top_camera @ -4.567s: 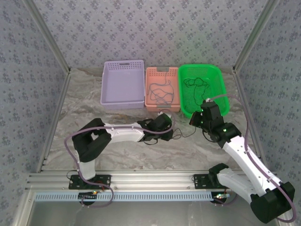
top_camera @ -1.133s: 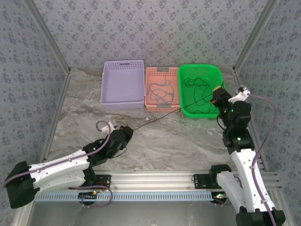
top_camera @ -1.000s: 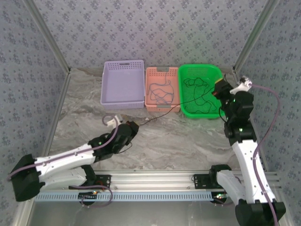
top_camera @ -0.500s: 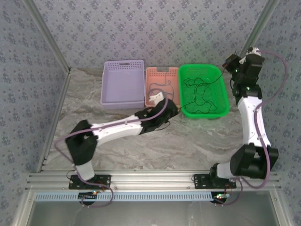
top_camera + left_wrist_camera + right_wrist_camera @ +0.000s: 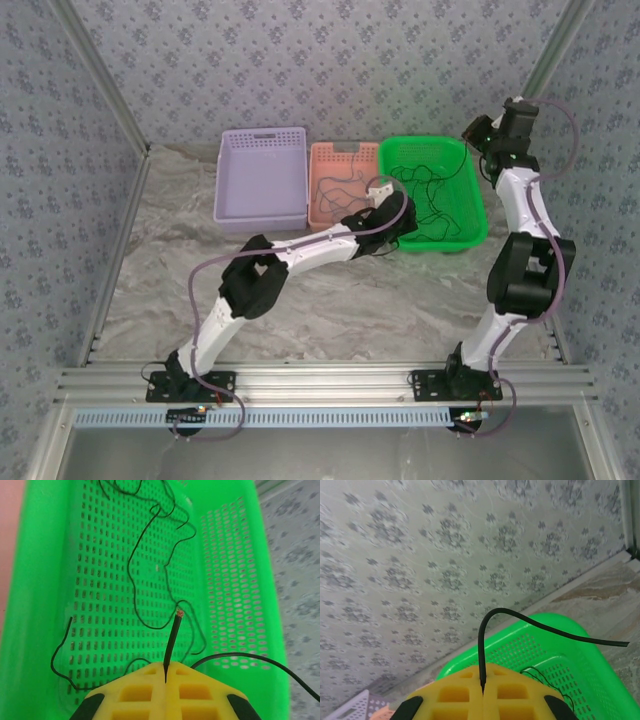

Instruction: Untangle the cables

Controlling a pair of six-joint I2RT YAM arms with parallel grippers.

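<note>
A black cable lies in loose loops on the floor of the green basket. My left gripper hangs over that basket, shut on a black cable end with a bare copper tip. In the top view the left gripper is at the green basket's near-left rim. My right gripper is raised above the basket's far right corner, shut on another stretch of black cable that arcs up and off to the right. More thin cables lie in the pink basket.
A purple basket stands left of the pink one, and all three line up along the back of the marbled table. The left arm stretches diagonally across the middle. Patterned walls and metal posts close in the sides.
The left arm swept from the near-left of the table up to the green basket. The right arm rose and swung to the basket's far right corner. The left gripper closed and the right one stayed shut on the cable.
</note>
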